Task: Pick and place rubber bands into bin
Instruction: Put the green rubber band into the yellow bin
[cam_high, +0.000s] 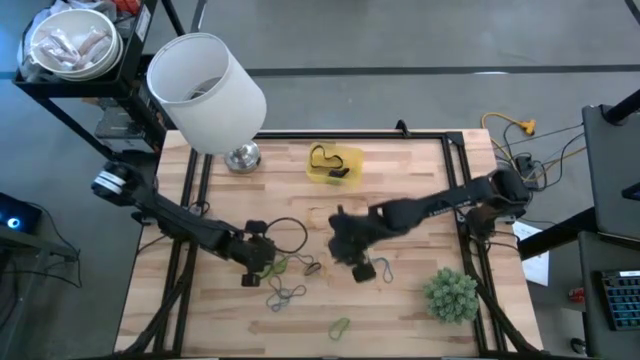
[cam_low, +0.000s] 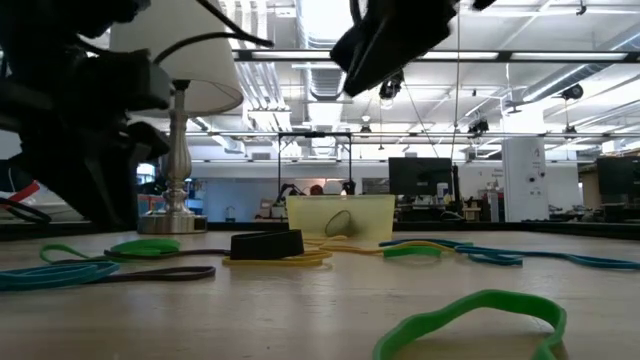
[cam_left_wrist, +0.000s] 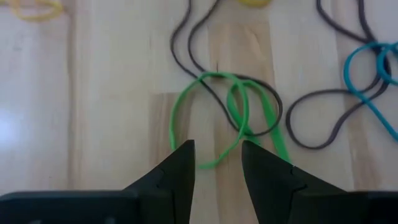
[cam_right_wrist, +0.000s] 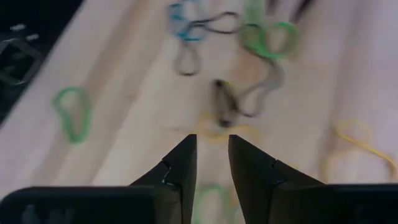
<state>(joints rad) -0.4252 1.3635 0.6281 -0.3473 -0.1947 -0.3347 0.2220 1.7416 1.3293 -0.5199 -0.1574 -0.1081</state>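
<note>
Green rubber band (cam_left_wrist: 208, 118), tangled with a dark band (cam_left_wrist: 249, 99), lies just ahead of left gripper (cam_left_wrist: 217, 155); could drag both loops or slip off flat wood. Fingers narrowly open, holding nothing. Right gripper (cam_right_wrist: 212, 155) hovering above scattered bands, narrowly open, empty. Yellow bin (cam_high: 334, 164) well apart at far side.

Open-plan lab behind wooden table (cam_high: 400, 300): exposed ceiling strip lights (cam_low: 520, 55), monitor (cam_low: 413, 176), white cabinet (cam_low: 524, 178); grey floor (cam_high: 400, 40).
</note>
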